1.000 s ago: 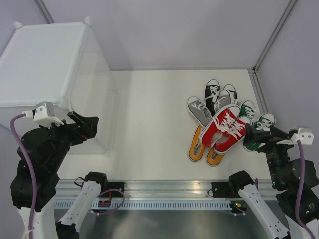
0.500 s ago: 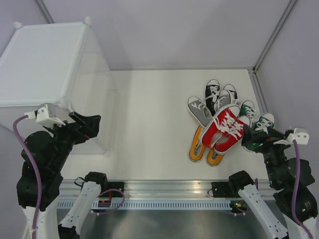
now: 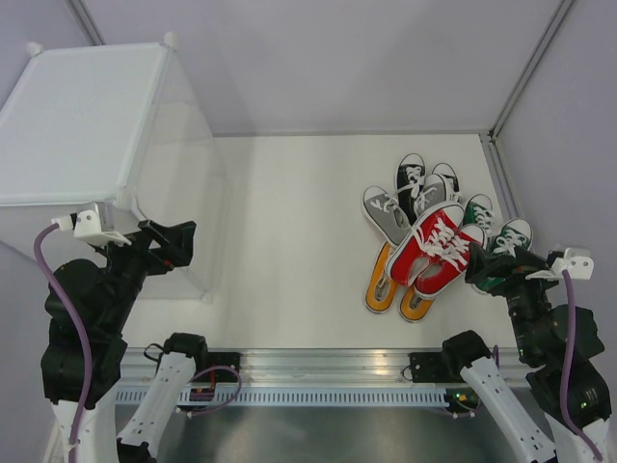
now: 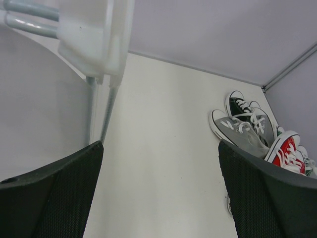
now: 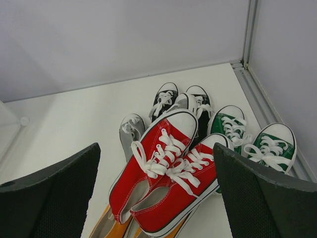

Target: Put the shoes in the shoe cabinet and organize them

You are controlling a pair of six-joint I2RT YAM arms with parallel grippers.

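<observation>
The top external camera sits high above and behind the arm bases and looks steeply down, taking in the whole worktop (image 3: 289, 212) from near edge to far edge. The left wrist camera rides low behind the left tool (image 4: 158, 191), close to the shoe cabinet (image 4: 94, 34) at the left edge, and faces the far right corner. The right wrist camera, low behind the right tool (image 5: 156, 191), faces the far edge along the right edge, close to the shoes (image 5: 166, 166). All three views share the shoes. The overhead and left wrist views also share the shoe cabinet's near corner.
</observation>
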